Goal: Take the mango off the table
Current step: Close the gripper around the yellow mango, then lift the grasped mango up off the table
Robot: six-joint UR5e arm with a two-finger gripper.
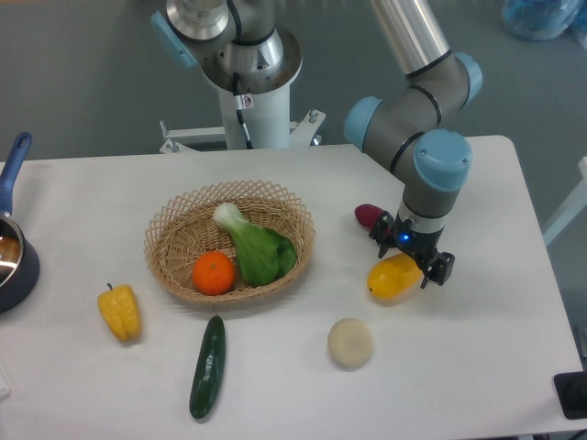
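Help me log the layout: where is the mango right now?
The mango lies on the table's right side, directly under the gripper, right of the basket and above the pale round item.

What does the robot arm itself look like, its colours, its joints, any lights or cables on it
The arm has shiny silver metal tube links joined by grey rounded joints with light blue round caps. Its white cylindrical base column carries a thin black cable and a small red-and-white label. The black two-finger gripper shows a small blue light on its wrist.
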